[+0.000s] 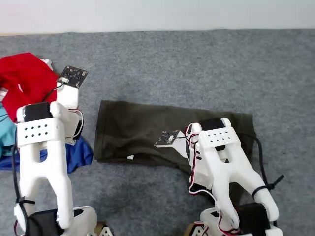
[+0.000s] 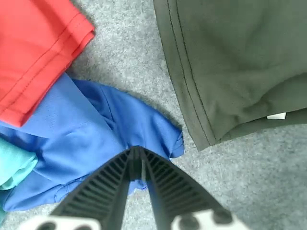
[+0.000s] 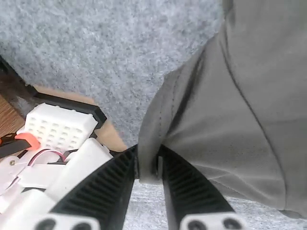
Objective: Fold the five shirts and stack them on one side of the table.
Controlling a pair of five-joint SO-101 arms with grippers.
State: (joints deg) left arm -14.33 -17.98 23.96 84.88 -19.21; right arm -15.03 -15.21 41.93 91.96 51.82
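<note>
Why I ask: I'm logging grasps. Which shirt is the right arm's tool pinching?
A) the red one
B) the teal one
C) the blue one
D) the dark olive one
D: in the right wrist view the right tool is closed on a folded edge of the dark olive shirt.

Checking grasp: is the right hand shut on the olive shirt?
Yes, the right hand pinches an edge of the olive shirt.

Table cover (image 1: 197,69) is fuzzy grey felt, rough and matt, and the olive shirt (image 1: 142,132) is soft matt cloth with stitched hems. The blue shirt (image 2: 96,139) looks smoother (slight sheen). The left gripper (image 2: 137,151) is ribbed black plastic.
</note>
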